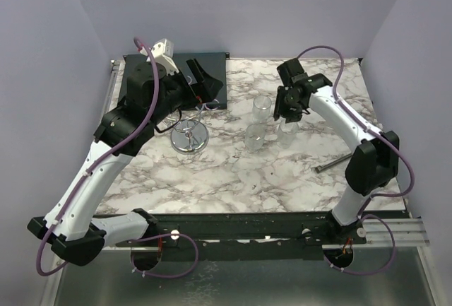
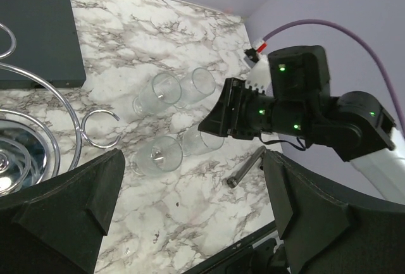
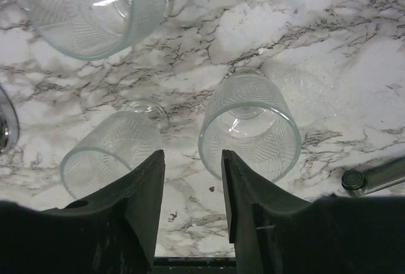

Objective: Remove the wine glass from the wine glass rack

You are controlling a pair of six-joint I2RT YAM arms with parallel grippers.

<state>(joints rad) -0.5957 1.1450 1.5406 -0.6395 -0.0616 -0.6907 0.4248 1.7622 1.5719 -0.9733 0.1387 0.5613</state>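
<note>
**Glass handling and grip, with both grippers empty**

We see no glass hanging on the chrome wire wine glass rack with its round shiny disc base. The loops that show in the left wrist view are bare, though the left arm hides part of the rack from above.

The clear ribbed wine glass nearest our tools stands on the white marble table, well to the right of the rack. A second ribbed glass is just to its left, and two further glasses stand farther off.

We judge the glass to be light, thin-walled, slippery and easily cracked. It should be held gently around the bowl, as we cannot clearly make out a stem.

The right gripper hovers over it with the fingers only narrowly parted and nothing between them. The glass sits just past the fingertips, slightly right of the gap.

The left gripper is spread wide beside the rack, holding nothing. A dark grey metal bar lies near the right arm.
</note>
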